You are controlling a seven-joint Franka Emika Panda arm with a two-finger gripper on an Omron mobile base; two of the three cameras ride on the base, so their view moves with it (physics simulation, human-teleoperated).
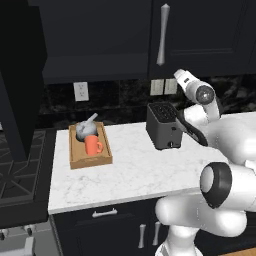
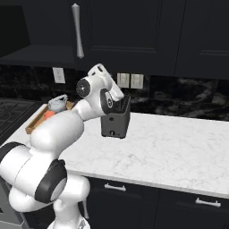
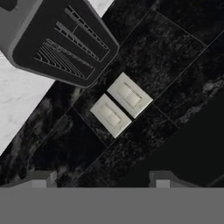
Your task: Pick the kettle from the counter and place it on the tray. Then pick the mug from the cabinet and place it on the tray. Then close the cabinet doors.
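Hovering with fingers apart and empty, the tool faced the backsplash beside the boxy dark toaster. The tall dark cabinet door remained to be shut; a careless swing risked clipping that toaster.

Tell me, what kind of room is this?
A kitchen, apparently a computer-rendered one: a toaster stands on a marble counter, dark wall cabinets hang above, and a stove sits at the left.

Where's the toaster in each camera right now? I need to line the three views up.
Left base view: toaster right of centre on the counter, right of the tray.
Right base view: toaster centre-left, partly behind the arm.
Hand view: toaster upper left, slots facing the camera.
Shared landmark: the pair of pale wall switches on the dark wall behind it.
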